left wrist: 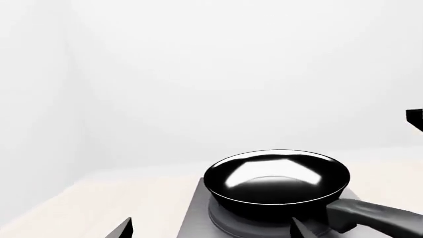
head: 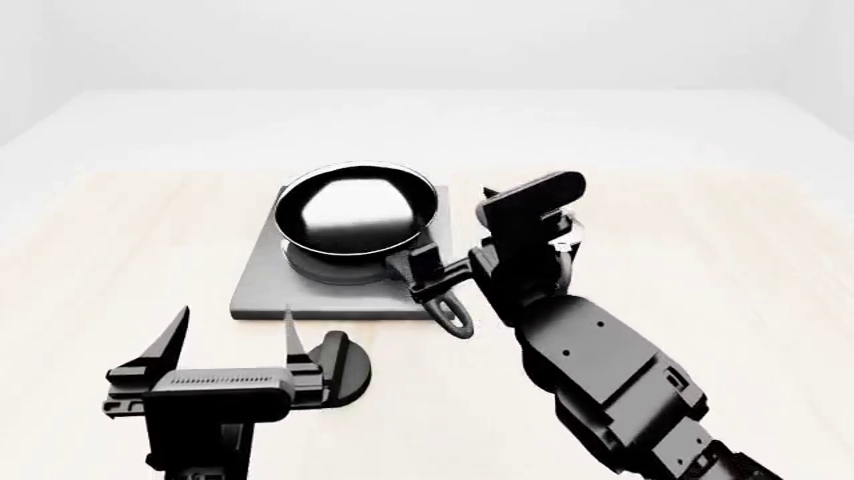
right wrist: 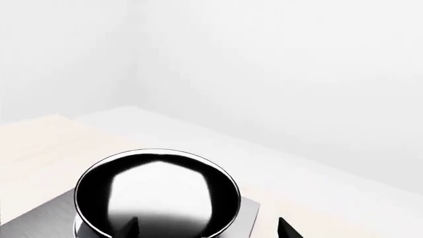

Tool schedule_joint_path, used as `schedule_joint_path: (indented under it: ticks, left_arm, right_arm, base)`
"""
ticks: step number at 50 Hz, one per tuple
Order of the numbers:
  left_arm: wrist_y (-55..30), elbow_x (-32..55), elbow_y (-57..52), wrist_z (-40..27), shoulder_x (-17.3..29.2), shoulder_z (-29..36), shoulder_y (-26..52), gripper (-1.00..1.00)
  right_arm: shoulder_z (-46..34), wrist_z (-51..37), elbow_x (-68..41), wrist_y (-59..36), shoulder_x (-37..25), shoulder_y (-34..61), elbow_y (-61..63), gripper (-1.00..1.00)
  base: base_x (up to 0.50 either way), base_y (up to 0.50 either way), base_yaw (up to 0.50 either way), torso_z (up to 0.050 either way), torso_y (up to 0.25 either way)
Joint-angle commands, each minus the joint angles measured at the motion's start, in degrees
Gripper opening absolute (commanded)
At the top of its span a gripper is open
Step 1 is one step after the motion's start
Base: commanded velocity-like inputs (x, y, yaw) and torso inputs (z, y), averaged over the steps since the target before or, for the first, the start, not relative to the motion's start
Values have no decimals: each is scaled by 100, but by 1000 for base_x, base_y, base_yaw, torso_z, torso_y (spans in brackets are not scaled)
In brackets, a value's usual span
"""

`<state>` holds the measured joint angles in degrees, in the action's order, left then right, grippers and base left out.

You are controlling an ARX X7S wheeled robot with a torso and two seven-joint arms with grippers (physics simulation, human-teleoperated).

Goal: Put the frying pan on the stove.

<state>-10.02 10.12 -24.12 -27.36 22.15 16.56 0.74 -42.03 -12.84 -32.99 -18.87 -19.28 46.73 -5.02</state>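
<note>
The frying pan point(head: 354, 208), round, glossy and black, sits on the raised rings of the stove point(head: 267, 292), a flat grey slab. Its dark handle point(head: 447, 300) points toward me and ends in a loop off the slab's near edge. My right gripper point(head: 434, 278) is at the handle close to the pan, jaws wide apart, and I cannot see it gripping. In the right wrist view the pan point(right wrist: 157, 191) lies just beyond the open gripper point(right wrist: 208, 229) on the stove point(right wrist: 248, 213). My left gripper point(head: 234, 340) is open and empty, short of the slab's near left corner. The left wrist view shows pan point(left wrist: 276, 181), handle point(left wrist: 377, 218) and stove point(left wrist: 191, 213).
The pale wooden tabletop point(head: 120, 230) spreads around the stove. A white wall stands behind the table's far edge. A black part of my right arm point(left wrist: 415, 119) shows at the edge of the left wrist view.
</note>
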Motion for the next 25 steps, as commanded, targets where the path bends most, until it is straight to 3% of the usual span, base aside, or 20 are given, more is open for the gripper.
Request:
schedule_joint_path:
  ticks: [1, 7, 25]
  left_arm:
    - [-207, 29, -335, -65, 70, -50, 49, 100]
    - [-240, 96, -542, -95, 118, -133, 21, 100]
    - [-486, 301, -1292, -140, 332, -337, -9, 100]
  right_arm:
    - [423, -849, -78, 99, -526, -484, 1511, 100]
    - [503, -1451, 250, 45, -730, -588, 2266, 100]
    - [947, -2191, -291, -354, -1242, -950, 3922, 100]
  base:
    - [0, 0, 0, 0, 0]
    - [0, 0, 0, 0, 0]
    - [0, 0, 0, 0, 0]
